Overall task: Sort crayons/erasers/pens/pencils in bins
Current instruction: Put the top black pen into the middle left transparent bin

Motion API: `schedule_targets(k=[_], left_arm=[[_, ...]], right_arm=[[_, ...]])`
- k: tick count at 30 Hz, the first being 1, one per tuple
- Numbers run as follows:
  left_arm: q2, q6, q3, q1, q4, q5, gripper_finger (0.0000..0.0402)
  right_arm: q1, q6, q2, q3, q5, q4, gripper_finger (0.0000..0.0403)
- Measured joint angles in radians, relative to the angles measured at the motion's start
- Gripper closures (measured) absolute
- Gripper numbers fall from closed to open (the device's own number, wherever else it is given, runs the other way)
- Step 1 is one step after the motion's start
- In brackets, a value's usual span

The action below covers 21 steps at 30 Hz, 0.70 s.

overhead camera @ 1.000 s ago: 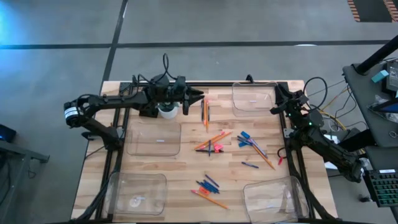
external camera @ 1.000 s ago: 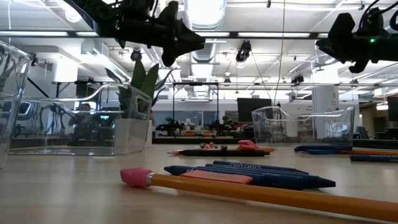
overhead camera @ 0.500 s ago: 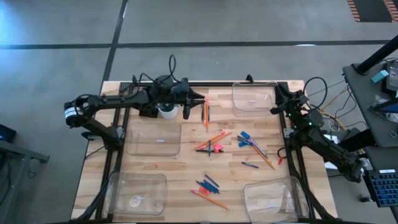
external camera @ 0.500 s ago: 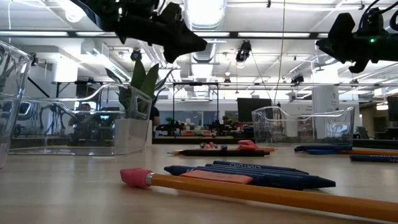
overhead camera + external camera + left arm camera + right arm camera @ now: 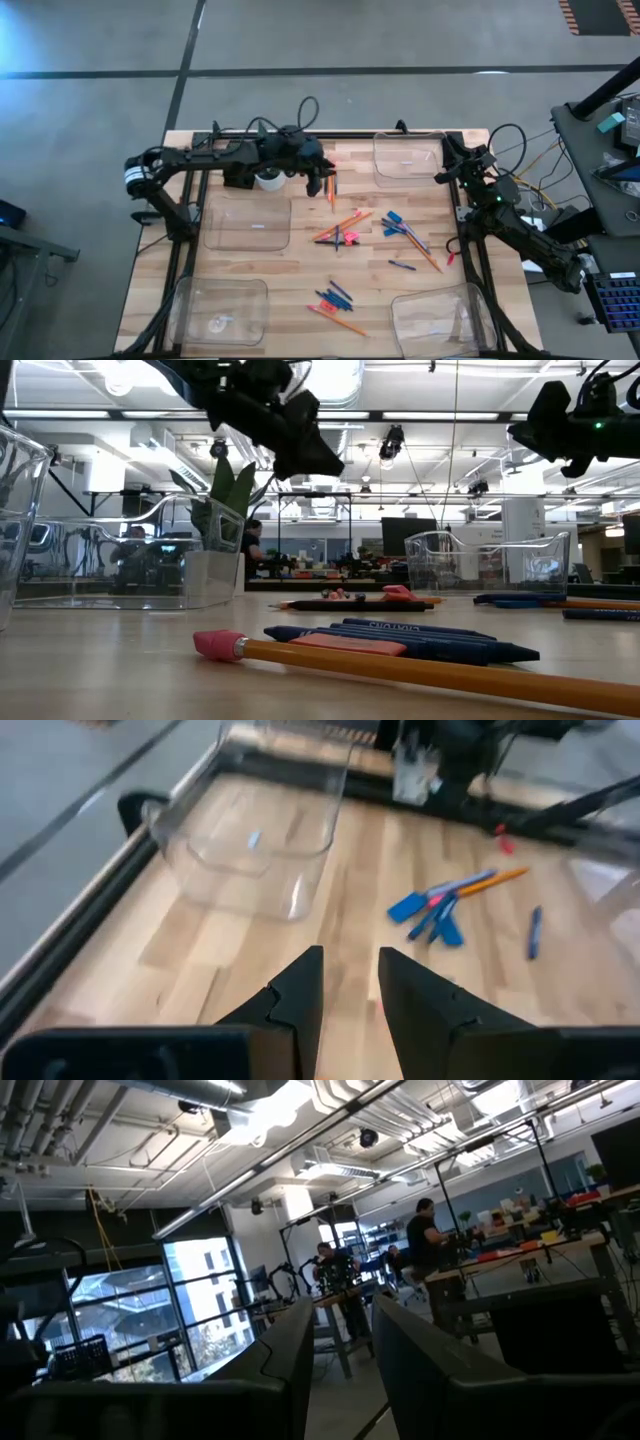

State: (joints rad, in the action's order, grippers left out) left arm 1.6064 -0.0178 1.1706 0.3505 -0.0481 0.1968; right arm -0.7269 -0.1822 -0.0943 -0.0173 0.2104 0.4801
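The left gripper [image 5: 322,181], fingers slightly parted and holding nothing, hangs over two pencils [image 5: 330,183], with a plant pot [image 5: 267,178] just beside it. The nearest bins [image 5: 408,160] look bare. The right gripper [image 5: 442,176], narrowly parted, waits at the table's edge.

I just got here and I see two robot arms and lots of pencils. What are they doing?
They are meant to sort the pencils, crayons and erasers into four clear bins, but nothing is sorted yet. The left gripper hovers over two orange pencils near the table's far edge, its fingers slightly apart and holding nothing. The right gripper waits at the right side, up in the air, also empty. A white pot with a plant sits beside the left arm. Most sticks lie scattered in the middle.
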Motion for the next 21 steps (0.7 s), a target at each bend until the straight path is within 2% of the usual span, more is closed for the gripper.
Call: schedule_targets(k=[5, 12, 17, 21], left_arm=[[0.091, -0.001, 0.099, -0.024, -0.125, -0.118, 0.0315], [0.214, -0.006, 0.185, -0.073, -0.188, -0.230, 0.0315], [0.282, -0.074, 0.216, -0.091, -0.188, -0.275, 0.0315], [0.327, -0.159, 0.231, -0.090, -0.225, -0.365, 0.0315]], right_arm=[[0.000, 0.000, 0.000, 0.000, 0.000, -0.004, 0.0307], [0.000, 0.001, 0.000, 0.000, 0.000, -0.004, 0.0307], [0.000, 0.001, 0.000, 0.000, 0.000, -0.004, 0.0307], [0.000, 0.001, 0.000, 0.000, 0.000, -0.004, 0.0307]])
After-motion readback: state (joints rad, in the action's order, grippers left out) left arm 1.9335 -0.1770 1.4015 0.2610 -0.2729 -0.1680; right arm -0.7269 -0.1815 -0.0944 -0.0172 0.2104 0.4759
